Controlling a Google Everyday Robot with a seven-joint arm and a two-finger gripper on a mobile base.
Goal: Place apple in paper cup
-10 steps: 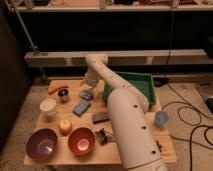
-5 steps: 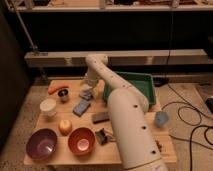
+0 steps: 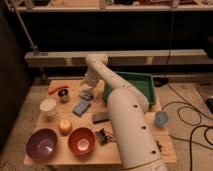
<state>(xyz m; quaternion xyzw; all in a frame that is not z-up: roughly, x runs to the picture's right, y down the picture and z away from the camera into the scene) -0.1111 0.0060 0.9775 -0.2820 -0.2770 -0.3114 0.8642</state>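
Note:
The apple [image 3: 65,126] is small, round and yellow-orange, and sits on the wooden table [image 3: 60,159] between the purple bowl and the orange bowl. The white paper cup [image 3: 48,106] stands upright just behind it, toward the left edge, and I see nothing in it. My arm rises from the front of the table, bends at the far side and comes down to the gripper [image 3: 87,91], which hangs over the back middle of the table, well right of and behind the cup and apart from the apple.
An orange carrot [image 3: 57,88] and a small dark metal cup [image 3: 63,95] lie behind the paper cup. A purple bowl [image 3: 41,144] and an orange bowl [image 3: 81,140] stand in front. A blue packet [image 3: 81,107], a dark bar [image 3: 101,117], a green tray [image 3: 135,86] and a light blue cup [image 3: 161,119] sit to the right.

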